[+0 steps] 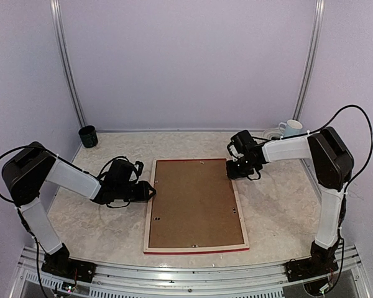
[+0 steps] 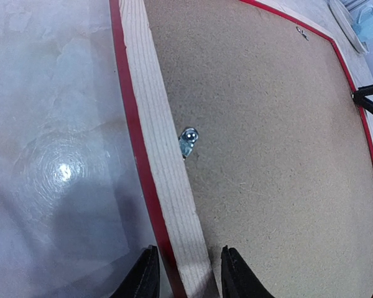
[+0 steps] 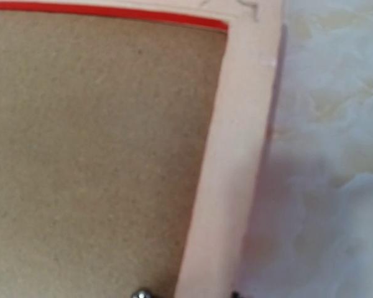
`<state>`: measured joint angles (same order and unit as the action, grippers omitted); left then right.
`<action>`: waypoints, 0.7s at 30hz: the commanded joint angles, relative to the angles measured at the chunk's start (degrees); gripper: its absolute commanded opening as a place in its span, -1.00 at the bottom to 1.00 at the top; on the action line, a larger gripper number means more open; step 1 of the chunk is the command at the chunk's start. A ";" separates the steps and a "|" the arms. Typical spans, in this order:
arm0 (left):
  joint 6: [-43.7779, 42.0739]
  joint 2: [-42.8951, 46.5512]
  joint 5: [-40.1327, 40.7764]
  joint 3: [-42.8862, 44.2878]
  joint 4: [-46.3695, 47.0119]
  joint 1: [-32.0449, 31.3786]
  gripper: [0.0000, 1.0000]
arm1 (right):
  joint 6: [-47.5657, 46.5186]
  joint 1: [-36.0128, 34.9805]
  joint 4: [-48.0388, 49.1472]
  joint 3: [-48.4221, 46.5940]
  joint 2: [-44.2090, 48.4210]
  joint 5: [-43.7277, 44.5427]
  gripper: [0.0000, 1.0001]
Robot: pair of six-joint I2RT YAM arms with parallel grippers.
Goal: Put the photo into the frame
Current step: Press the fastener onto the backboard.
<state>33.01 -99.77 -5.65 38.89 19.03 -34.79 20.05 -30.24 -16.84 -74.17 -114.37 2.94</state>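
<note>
Now L pincer [image 2: 185,278] pinches frame [image 2: 163,136] edge; R pincer [image 1: 239,174] at opposite edge, grip unclear.

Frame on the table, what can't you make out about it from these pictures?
Photo: in no view; if inside, the backing board hides it.
Frame front: lies face down, all views.
Right gripper: right wrist view, blurred, cut off by bottom edge.
Left gripper: left wrist view, straddles the frame's rail; contact unclear.
</note>
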 commanded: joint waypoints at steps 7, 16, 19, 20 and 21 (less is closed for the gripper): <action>0.00 -0.69 -0.38 -0.66 -2.15 0.42 -0.31 | -4.86 -0.44 -8.09 -5.77 0.70 1.82 -0.02; -0.10 -0.35 -0.44 -0.75 -2.33 0.51 -0.31 | -8.29 -0.44 -13.65 -11.02 -3.11 0.68 0.06; -0.06 -0.34 -0.48 -0.75 -2.33 0.51 -0.31 | -8.58 -0.43 -13.74 -11.13 -3.85 -0.04 0.07; -0.10 -0.34 -0.54 -0.83 -2.33 0.51 -0.31 | -8.64 -0.43 -13.71 -11.10 -4.09 -0.38 0.07; -0.06 -0.34 -0.61 -0.77 -2.33 0.53 -0.31 | -8.75 -0.43 -13.71 -11.16 -4.26 -0.86 0.07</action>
<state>33.01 -99.77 -5.65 38.89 19.00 -34.63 12.64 -30.24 -27.92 -84.51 -116.46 3.64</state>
